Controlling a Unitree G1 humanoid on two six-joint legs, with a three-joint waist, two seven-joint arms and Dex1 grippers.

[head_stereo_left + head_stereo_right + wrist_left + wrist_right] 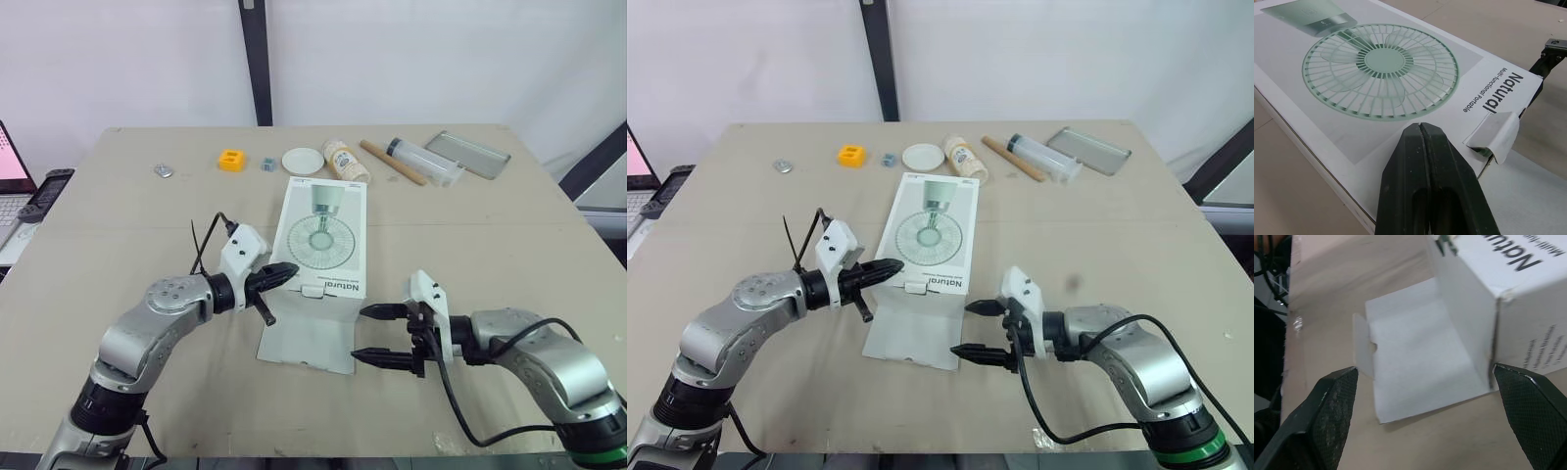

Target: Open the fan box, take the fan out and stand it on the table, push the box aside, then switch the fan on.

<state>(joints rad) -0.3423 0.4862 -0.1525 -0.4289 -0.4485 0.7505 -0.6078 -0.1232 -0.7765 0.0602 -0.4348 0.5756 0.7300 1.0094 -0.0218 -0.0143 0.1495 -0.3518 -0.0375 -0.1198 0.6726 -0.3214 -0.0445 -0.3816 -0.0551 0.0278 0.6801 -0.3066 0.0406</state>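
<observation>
Presumably to steady it, I rest my left gripper (292, 272), fingers pinched together, on the white cardboard fan box (328, 230); my right gripper (360, 333) gapes wide beside its folded-out end flap (309, 338).

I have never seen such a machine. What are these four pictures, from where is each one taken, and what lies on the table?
This is a humanoid robot with two arms, each ending in a gripper of two black fingers. The two wide pictures come from a pair of cameras on its head, looking down over a table. The two close pictures come from cameras on its wrists, looking along the fingers.

In the middle lies a white fan box. Its near end flap is open and folded down onto the table. The left gripper is shut over the box's near end and holds nothing. The right gripper is open beside the flap, also empty.

Along the far edge lie an orange block, a white lid, a small jar, a wooden stick and a metal tray.
</observation>
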